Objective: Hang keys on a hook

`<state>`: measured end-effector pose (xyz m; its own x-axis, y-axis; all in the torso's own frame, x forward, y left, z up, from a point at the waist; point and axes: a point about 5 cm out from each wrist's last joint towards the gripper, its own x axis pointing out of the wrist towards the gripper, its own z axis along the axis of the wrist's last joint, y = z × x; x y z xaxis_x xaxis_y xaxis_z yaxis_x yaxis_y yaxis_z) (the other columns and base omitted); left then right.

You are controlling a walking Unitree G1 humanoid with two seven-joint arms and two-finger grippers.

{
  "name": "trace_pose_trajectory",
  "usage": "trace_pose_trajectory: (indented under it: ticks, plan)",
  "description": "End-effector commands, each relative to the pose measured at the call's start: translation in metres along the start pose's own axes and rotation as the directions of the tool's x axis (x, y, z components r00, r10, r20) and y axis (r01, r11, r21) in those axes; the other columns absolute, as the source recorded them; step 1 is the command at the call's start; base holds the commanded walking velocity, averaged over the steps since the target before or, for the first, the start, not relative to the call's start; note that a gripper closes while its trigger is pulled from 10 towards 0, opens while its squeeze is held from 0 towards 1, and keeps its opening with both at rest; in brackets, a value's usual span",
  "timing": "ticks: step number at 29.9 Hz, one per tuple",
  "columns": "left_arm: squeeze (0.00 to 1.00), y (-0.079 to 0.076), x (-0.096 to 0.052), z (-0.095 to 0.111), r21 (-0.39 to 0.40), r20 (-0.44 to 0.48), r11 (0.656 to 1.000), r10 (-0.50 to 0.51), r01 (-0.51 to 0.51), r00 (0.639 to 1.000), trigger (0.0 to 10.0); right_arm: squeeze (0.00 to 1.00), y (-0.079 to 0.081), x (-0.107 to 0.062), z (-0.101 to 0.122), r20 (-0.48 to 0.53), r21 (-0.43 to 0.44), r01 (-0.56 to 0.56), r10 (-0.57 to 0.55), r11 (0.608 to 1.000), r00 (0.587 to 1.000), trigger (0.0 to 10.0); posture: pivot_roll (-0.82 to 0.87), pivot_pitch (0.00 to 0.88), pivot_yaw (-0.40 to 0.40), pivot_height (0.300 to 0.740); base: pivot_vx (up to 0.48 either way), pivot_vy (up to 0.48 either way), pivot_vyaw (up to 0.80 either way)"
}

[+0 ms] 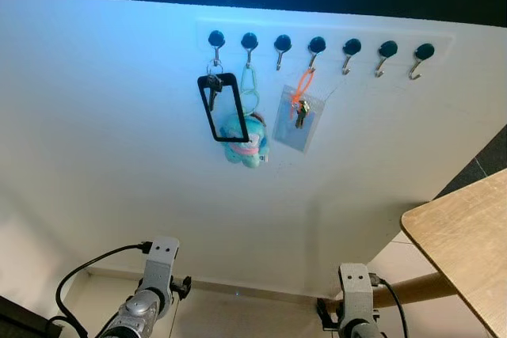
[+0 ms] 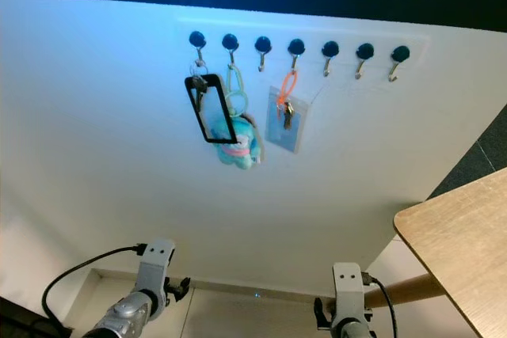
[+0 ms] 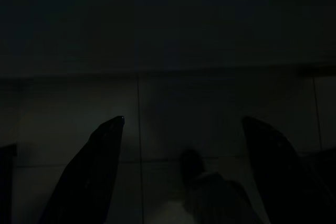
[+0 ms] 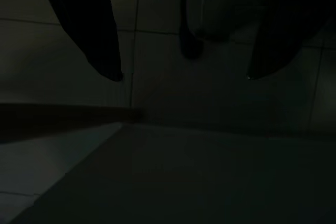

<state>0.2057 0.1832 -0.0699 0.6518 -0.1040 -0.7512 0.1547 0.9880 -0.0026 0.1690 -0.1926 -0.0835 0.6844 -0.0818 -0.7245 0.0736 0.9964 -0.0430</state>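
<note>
The left gripper (image 3: 184, 145) hangs low over a tiled floor (image 3: 173, 108), its two black fingers (image 3: 97, 166) spread wide apart with nothing between them. The right gripper (image 4: 184, 56) hangs the same way, its fingers (image 4: 89, 24) also parted and empty above the dim tiles; both wrist views are very dark. In the head views the two silver arms show at the bottom edge, the left arm (image 1: 150, 294) with a black cable looping off it, the right arm (image 1: 355, 298) close to a wooden table leg.

Above them rises a white wall (image 1: 103, 156). Near its top edge runs a hook rail (image 1: 444, 41) with seven dark-capped metal hooks in a row. On the leftmost hook (image 1: 215, 39) hang the keys (image 1: 214, 89) on a ring, together with a black rectangular strap loop (image 1: 222, 108). The second hook (image 1: 249, 42) carries a pale green carabiner with a turquoise plush toy (image 1: 247, 142) hanging below it, partly behind the black loop. The third hook (image 1: 282, 43) is bare. From the fourth hook (image 1: 317, 45) an orange loop (image 1: 302, 85) holds a clear badge sleeve (image 1: 299, 120), with what look like small keys against it. The three hooks toward the right end of the rail are bare.

At the right edge of the head views juts the corner of a light wooden table (image 1: 463, 243).
</note>
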Motion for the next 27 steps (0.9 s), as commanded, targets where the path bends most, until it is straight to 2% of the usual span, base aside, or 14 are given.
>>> trace_pose_trajectory:
  ticks: [1,3,5,11,14,16,19,21,27]
  plan:
    - [0.00,-0.004,0.001,-0.002,-0.016,-0.014,1.000,0.014,-0.014,1.000,10.0,0.00,-0.002,-0.001,-0.002,-0.002,0.030,0.019,-0.019,0.999,1.000,10.0,0.02,0.000,-0.011,0.740,0.000,0.000,0.00]
    - [0.00,-0.002,0.001,-0.001,-0.015,-0.002,1.000,0.027,-0.028,1.000,10.0,0.00,-0.002,-0.001,-0.004,-0.006,0.049,0.027,-0.026,0.998,1.000,10.0,0.02,0.004,-0.013,0.740,0.000,0.000,0.00]
    - [0.00,0.000,0.000,-0.002,-0.008,0.001,0.999,0.040,-0.040,0.999,10.0,0.00,-0.001,-0.002,-0.003,0.004,0.029,0.033,-0.033,0.999,0.999,10.0,0.02,0.023,-0.001,0.740,0.000,0.000,0.00]
    - [0.00,-0.002,0.000,0.001,-0.001,0.021,1.000,0.016,-0.016,1.000,10.0,0.00,-0.002,-0.001,0.001,0.033,0.039,0.035,-0.036,0.999,0.999,10.0,0.02,0.007,-0.014,0.740,0.000,0.000,0.00]
    - [0.00,0.000,0.002,0.009,-0.047,0.045,0.998,0.035,-0.033,0.998,10.0,0.00,-0.005,0.000,0.007,0.066,0.055,0.039,-0.042,0.998,0.997,10.0,0.03,0.001,-0.022,0.740,0.000,0.000,0.00]
    - [0.00,0.003,0.001,0.006,-0.085,0.028,0.995,0.056,-0.054,0.998,10.0,0.00,-0.003,0.000,0.008,0.074,0.058,0.032,-0.036,0.998,0.997,10.0,0.01,0.022,0.019,0.740,0.000,0.000,0.00]
    - [0.00,0.003,0.000,0.002,-0.071,0.006,0.997,0.034,-0.034,0.999,10.0,0.00,-0.001,0.000,0.010,0.089,0.055,0.016,-0.021,0.998,0.996,10.0,0.02,0.026,0.026,0.740,0.000,0.000,0.00]
    - [0.00,0.002,0.000,0.001,-0.012,0.008,1.000,0.026,-0.026,1.000,10.0,0.00,0.000,-0.001,0.007,0.086,0.088,0.012,-0.019,0.996,0.996,10.0,0.02,0.032,0.016,0.740,0.000,0.000,0.00]
    - [0.00,0.008,0.000,0.006,-0.043,0.026,0.997,0.068,-0.067,0.997,10.0,0.00,-0.001,-0.002,0.003,0.062,0.126,0.008,-0.016,0.992,0.998,10.0,0.03,0.043,0.002,0.740,0.000,0.000,0.00]
